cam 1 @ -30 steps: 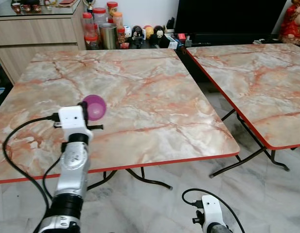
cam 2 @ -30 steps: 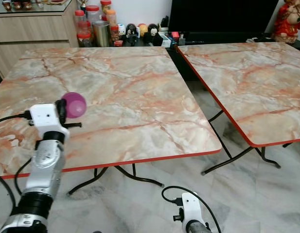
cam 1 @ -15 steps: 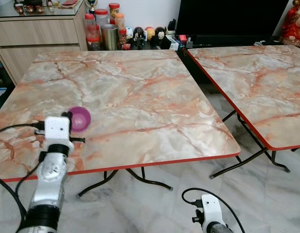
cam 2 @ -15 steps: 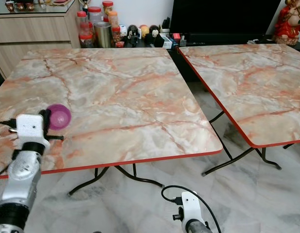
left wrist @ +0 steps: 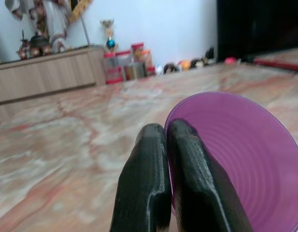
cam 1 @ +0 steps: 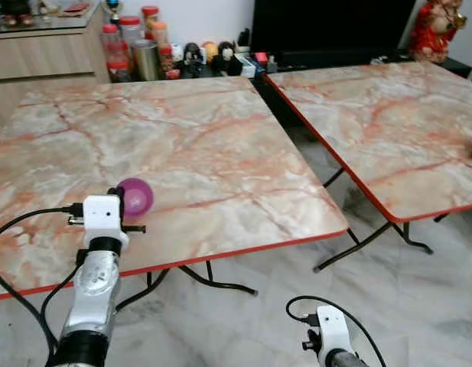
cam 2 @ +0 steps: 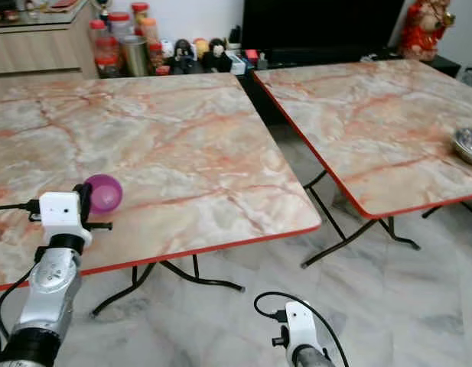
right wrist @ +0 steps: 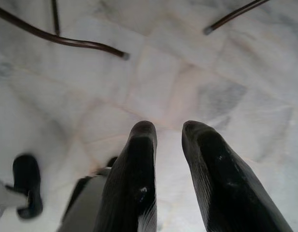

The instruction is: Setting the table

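Observation:
A purple plastic bowl [cam 1: 136, 196] is held tilted on its side just above the near left part of the marble table [cam 1: 213, 130]. My left gripper [left wrist: 166, 131] is shut on the bowl's rim, one finger inside and one outside. The bowl's ribbed inside [left wrist: 235, 159] faces the wrist camera. The white wrist block [cam 1: 102, 211] only partly hides the fingers from the head views. My right gripper [right wrist: 169, 128] hangs low beside me, pointing at the floor, its fingers apart and holding nothing.
A second marble table [cam 1: 373, 115] stands to the right across a narrow gap, with a steel bowl [cam 2: 469, 144] at its right edge. Jars and figurines [cam 1: 144, 50] crowd the back beside a wooden sideboard [cam 1: 37, 57]. Folding table legs [cam 1: 220, 284] cross the tiled floor.
The held bowl has come lower and nearer the table's front left edge. The camera has turned right, bringing the steel bowl into view. The right arm has moved a little.

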Robot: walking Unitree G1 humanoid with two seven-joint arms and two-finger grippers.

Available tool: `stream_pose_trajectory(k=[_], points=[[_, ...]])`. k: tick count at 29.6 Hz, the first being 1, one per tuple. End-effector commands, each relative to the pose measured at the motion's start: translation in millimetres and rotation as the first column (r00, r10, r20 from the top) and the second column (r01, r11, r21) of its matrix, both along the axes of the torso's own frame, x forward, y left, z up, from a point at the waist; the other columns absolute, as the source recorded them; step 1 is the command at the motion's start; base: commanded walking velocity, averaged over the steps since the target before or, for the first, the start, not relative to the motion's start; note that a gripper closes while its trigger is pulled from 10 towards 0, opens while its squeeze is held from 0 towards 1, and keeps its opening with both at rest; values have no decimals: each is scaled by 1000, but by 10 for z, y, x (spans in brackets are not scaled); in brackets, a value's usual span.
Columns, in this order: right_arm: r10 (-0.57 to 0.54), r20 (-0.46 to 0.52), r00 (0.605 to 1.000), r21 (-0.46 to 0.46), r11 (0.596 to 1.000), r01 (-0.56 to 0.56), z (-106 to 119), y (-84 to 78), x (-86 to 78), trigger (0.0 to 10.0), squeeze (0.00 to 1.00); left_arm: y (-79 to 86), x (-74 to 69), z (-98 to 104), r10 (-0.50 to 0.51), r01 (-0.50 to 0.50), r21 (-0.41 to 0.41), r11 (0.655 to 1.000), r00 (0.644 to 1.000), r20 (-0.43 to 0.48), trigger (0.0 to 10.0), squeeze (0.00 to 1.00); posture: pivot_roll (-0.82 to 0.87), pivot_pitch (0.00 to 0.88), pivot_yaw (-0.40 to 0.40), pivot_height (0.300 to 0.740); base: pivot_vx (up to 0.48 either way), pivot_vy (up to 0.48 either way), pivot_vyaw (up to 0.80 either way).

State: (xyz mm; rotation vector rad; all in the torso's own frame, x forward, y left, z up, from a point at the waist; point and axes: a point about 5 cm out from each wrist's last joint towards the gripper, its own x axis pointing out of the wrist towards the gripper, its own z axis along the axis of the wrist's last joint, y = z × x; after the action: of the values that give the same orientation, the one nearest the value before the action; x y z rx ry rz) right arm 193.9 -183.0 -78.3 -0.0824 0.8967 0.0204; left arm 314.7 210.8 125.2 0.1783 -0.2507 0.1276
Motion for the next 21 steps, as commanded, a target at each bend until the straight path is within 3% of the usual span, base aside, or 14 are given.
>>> stream_pose_trajectory(k=[1,8,17,21], points=[[10,14,1000,11,1000,-10,17,42,39,10000,0,68,-9,9,18,-18,-1,1000,1000,5,10000,0,27,0,-57,701,0,-330,0],[19,26,999,1,1000,-19,24,41,45,10000,0,52,6,33,19,-19,-14,1000,1000,13,10000,0,25,0,-53,701,0,-333,664],[26,20,999,-7,1000,-26,14,38,27,10000,0,28,28,55,15,-14,-30,999,1000,21,10000,0,22,0,-52,701,0,-330,0],[28,30,999,0,1000,-28,21,46,37,10000,0,12,41,62,11,-10,-35,999,1000,22,10000,0,18,0,-46,701,0,-329,794]])
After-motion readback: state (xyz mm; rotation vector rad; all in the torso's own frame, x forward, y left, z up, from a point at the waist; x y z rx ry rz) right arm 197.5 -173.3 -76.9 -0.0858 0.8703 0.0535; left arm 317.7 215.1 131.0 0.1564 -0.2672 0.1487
